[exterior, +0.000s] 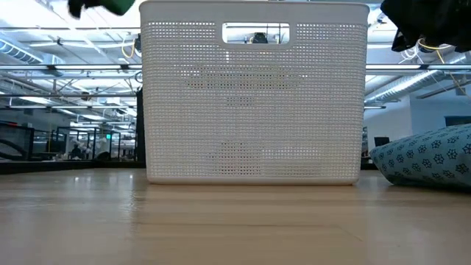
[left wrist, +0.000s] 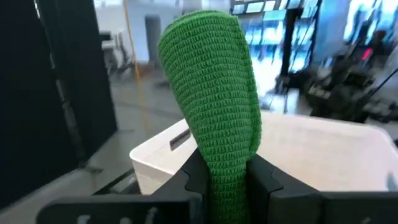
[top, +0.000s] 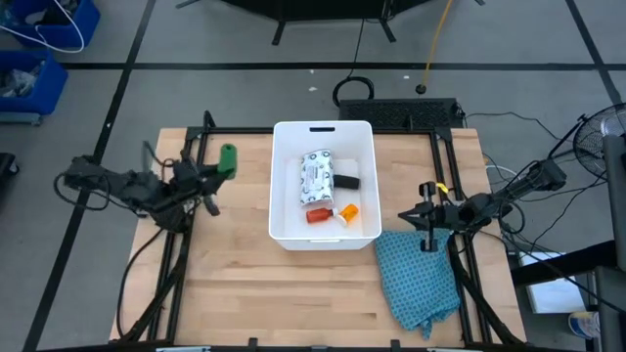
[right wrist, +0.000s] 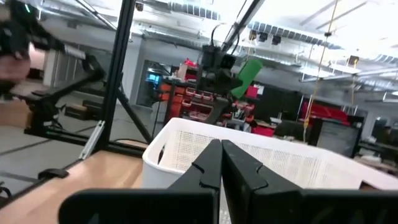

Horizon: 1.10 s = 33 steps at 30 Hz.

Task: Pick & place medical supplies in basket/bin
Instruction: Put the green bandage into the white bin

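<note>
The left gripper [top: 217, 168] hangs in the air just left of the large white rectangular plastic bin [top: 284, 196], its fingers [left wrist: 193, 177] pinching the lower end of a green flat bar of ribbed, woven-looking material [left wrist: 214, 99]. The bar stands upright between the pads, most of its length free above them, a hold that should let it drop cleanly once the fingers part. Seen from overhead, the bar [top: 228, 156] lies outside the bin's left wall, lifted clear of the wooden counter [top: 245, 293] and well above rim height, so the carry toward the opening looks to be the step in hand.

Inside the bin lie a white patterned packet [top: 316, 174], a black block [top: 345, 182], a red bottle [top: 319, 215] and an orange vial [top: 347, 211], gathered near the middle of the floor; the left side of the floor is bare, so there seems room for the bar.

The right gripper [top: 426, 217] waits to the right of the bin with its fingers [right wrist: 214, 165] pressed together on nothing, above the far edge of a teal paw-print cloth [top: 421, 279] crumpled at the counter's near right, well out of the left arm's way.
</note>
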Motion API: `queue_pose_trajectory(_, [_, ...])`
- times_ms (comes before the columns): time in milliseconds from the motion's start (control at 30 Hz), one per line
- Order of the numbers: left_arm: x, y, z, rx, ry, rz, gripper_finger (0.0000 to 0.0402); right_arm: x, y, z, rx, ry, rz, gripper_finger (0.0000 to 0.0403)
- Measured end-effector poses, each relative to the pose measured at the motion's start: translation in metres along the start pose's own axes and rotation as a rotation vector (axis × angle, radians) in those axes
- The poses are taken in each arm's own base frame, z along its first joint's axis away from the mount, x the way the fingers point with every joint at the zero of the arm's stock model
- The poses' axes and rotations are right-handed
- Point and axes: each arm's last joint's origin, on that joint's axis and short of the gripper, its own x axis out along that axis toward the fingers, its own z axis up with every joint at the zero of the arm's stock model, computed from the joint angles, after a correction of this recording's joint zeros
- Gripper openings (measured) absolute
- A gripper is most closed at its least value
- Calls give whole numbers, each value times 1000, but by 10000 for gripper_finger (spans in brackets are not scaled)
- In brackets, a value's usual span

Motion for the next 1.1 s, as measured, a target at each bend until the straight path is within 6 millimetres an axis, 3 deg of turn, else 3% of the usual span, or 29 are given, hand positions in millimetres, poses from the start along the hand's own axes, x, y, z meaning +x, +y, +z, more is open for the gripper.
queue_pose_trajectory(100, [24, -15, 30, 71, 101, 1, 52, 0, 0, 0, -46, 0, -1, 0])
queue_pose_trajectory(233, [75, -35, 63, 141, 239, -76, 52, 0, 0, 1, -74, -13, -6, 0])
queue_pose_trajectory(400, [152, -46, 70, 154, 541, -176, 52, 0, 0, 1, -106, -12, -6, 0])
queue_pose_trajectory(567, [219, -58, 26, 185, 861, -258, 52, 0, 0, 1, -136, -12, -7, 0])
queue_pose_trajectory(700, [256, -66, -20, 165, 1008, -364, 52, 0, -1, 1, -157, -14, -8, 0])
queue_pose_trajectory(867, [280, -74, -78, 119, 1181, -439, 51, 0, -1, 2, -156, -15, -8, 0])
queue_pose_trajectory(1100, [292, -84, -132, 57, 1334, -516, 51, 0, -1, 2, -171, -15, -8, 0])
